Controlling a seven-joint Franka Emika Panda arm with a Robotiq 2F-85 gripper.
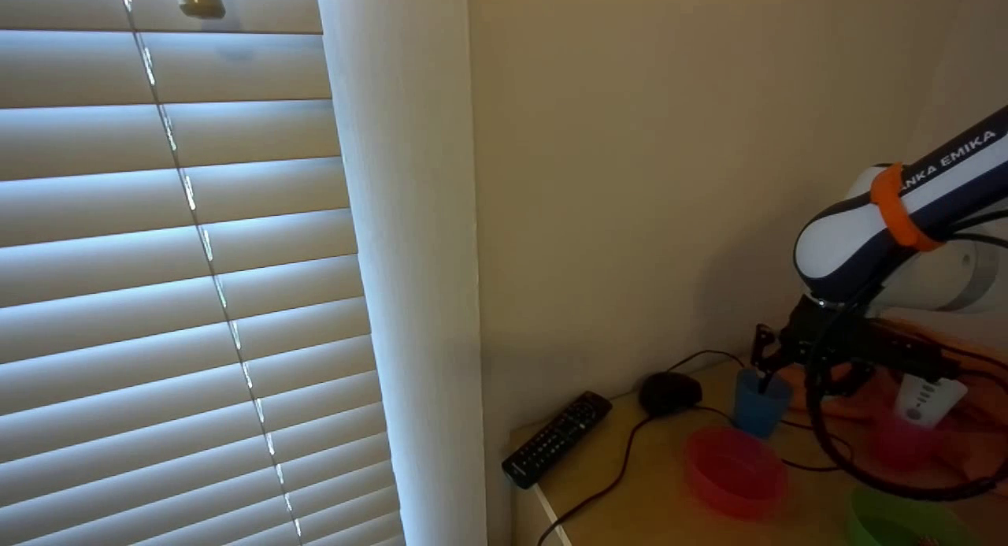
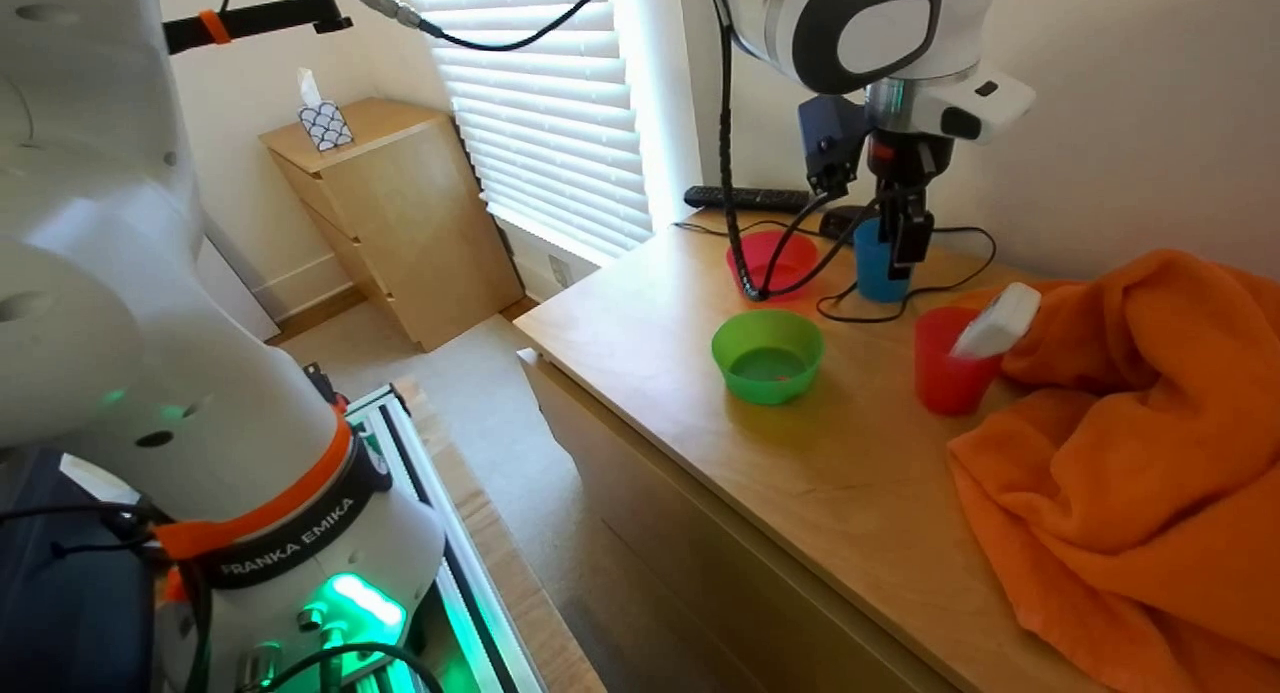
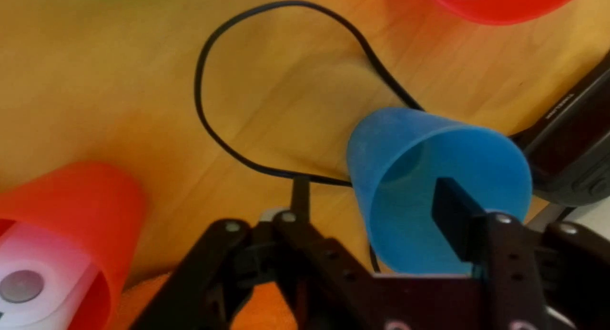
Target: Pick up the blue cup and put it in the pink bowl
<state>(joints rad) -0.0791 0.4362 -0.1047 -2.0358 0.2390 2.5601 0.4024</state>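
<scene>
The plain blue cup [image 1: 756,414], tapered and mouth up, stands near the back edge of the counter [image 2: 645,318]; it seems to sit flat, though its base is dim in an exterior view. The shallow, round pink bowl [image 1: 736,473] lies upright just beside it, apart, nearer the visible back corner.

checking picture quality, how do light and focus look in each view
In an exterior view, the tabletop is dimmer than the blinds; in an exterior view, a green light glares; in the wrist view, the claw looks dark and out of focus, with a pale highlight on the pink bowl.
</scene>
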